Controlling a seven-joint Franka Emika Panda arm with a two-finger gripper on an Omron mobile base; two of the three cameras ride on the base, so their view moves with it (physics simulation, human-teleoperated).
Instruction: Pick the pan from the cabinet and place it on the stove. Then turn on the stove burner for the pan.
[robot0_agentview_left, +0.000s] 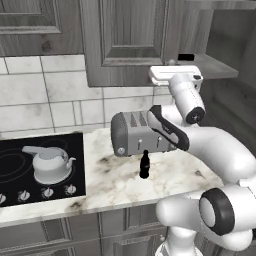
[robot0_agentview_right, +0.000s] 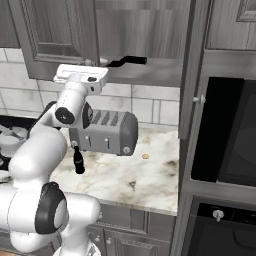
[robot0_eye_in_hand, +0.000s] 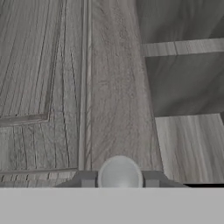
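At the lower edge of the dark grey wood-grain wall cabinet (robot0_agentview_left: 131, 45), the white arm's pincer (robot0_eye_in_hand: 120, 178) is clenched on the small round silver door knob (robot0_eye_in_hand: 120, 173), one dark fingertip pressing each side of it. The door already stands partly ajar in the base views, and the steel frying pan's long black handle (robot0_agentview_right: 129, 61) pokes out over the shelf on the right; the pan's bowl is hidden inside.

My judgement is that the step in hand is swinging this door wide. To do it well, pull along the door's arc around its hinge, not straight back, so the round knob does not slip from the grasp, and open far enough that the handle can be reached freely.

The arm rises from the base, bends above the silver four-slot toaster (robot0_agentview_left: 140, 132) on the marble tabletop (robot0_agentview_left: 125, 180), and lifts its forearm steeply to the cabinet's bottom rail. The black glass cooktop (robot0_agentview_left: 20, 155) lies left, carrying a silver-white kettle (robot0_agentview_left: 49, 164).
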